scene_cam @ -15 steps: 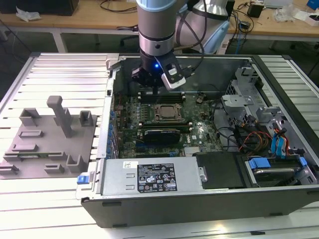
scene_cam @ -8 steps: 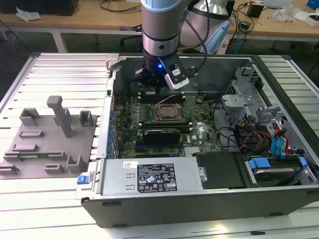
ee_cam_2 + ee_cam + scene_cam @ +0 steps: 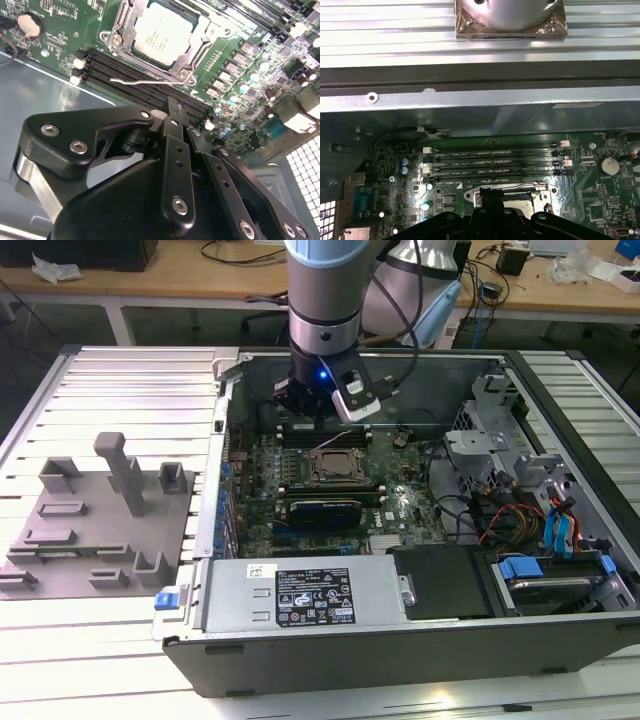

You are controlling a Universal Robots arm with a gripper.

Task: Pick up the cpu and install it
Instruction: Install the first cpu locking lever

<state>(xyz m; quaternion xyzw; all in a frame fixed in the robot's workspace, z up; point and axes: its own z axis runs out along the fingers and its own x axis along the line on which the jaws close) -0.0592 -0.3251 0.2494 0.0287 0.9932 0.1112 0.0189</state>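
Already the cpu (image 3: 161, 36) sits in the socket (image 3: 195, 42); the tool (image 3: 172, 112) hangs above, fingers together, holding nothing.

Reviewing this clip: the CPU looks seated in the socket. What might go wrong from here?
The cpu lies in the open socket with its retention lever unlatched, so a knock might shift it. The hand hangs low beside the memory slots and may clip them or the lever if it moves sideways.
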